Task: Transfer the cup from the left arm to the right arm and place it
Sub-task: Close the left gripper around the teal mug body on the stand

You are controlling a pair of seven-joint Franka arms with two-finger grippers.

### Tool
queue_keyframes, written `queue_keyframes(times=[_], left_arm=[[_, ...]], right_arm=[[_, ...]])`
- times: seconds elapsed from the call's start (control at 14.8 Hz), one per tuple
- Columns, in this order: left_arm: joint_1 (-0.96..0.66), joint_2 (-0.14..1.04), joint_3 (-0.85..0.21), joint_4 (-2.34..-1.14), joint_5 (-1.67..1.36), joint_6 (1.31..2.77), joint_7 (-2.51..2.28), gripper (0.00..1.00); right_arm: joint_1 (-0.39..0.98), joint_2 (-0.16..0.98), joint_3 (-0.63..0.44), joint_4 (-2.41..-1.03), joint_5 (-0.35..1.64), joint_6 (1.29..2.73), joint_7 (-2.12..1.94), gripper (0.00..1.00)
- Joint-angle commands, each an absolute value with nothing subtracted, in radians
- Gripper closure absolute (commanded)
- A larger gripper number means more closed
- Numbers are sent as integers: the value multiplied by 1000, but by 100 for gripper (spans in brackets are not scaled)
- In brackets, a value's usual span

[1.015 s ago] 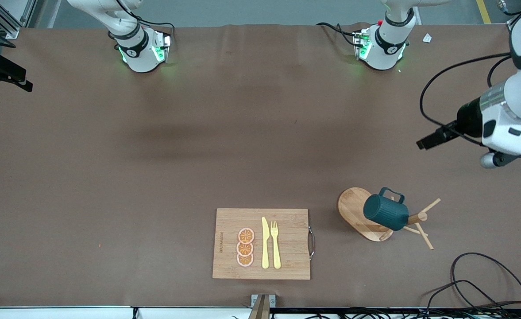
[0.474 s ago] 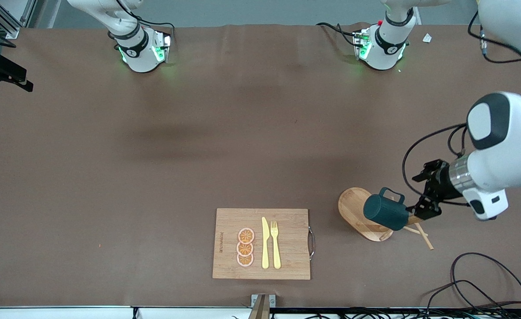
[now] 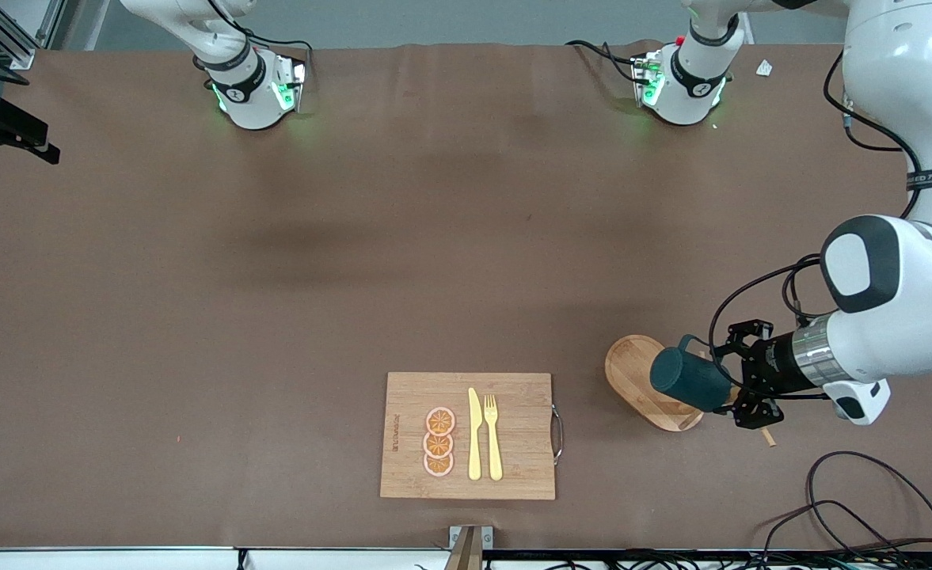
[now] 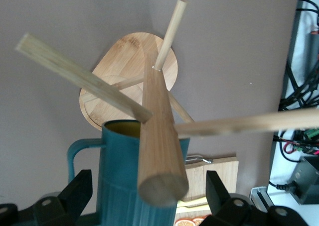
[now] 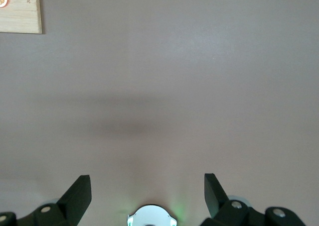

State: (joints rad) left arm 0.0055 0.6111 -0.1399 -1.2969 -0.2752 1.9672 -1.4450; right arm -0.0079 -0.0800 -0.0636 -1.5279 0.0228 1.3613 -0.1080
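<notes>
Hung on a peg of the wooden mug tree point(image 3: 646, 382), toward the left arm's end of the table from the cutting board point(image 3: 467, 435): the cup point(image 3: 689, 381), dark teal and ribbed, tilted with its long axis running roughly level, closed bottom pointing toward the cutting board, mouth toward the tree's post, loop handle on the side away from the front camera. Tan-yellow inside glimpsed only at the rim in the left wrist view, point(image 4: 130, 186) the rest blocked by the post and pegs. Just beside the cup's mouth end, the left gripper point(image 3: 739, 378), fingers point(image 4: 76, 192) spread wide to either side of the ribbed wall, not pressing it as far as can be seen. Fingertips in sight low in the left wrist view, but contact hard to judge. Waiting above bare table, up at the left edge of the front view: the right gripper point(image 5: 147, 193), jaws spread, nothing between them.
</notes>
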Motion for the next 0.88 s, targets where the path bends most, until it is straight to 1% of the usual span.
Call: queue_keyframes(times=[0.0, 0.68, 0.74, 0.81], left_arm=[[-2, 637, -143, -1273, -301, 1971, -1466, 0], [-37, 644, -144, -1287, -293, 1973, -1428, 0], [-38, 643, -144, -1290, -293, 1973, -1413, 2], [-41, 643, -144, -1293, -293, 1973, -1411, 7]], right_arm=[[-6, -92, -64, -1537, 34, 1361, -100, 0], [-6, -92, -64, -1537, 34, 1362, -100, 0], [-6, -92, -64, -1537, 34, 1364, -101, 0], [-6, -92, -64, -1537, 34, 1364, -101, 0]])
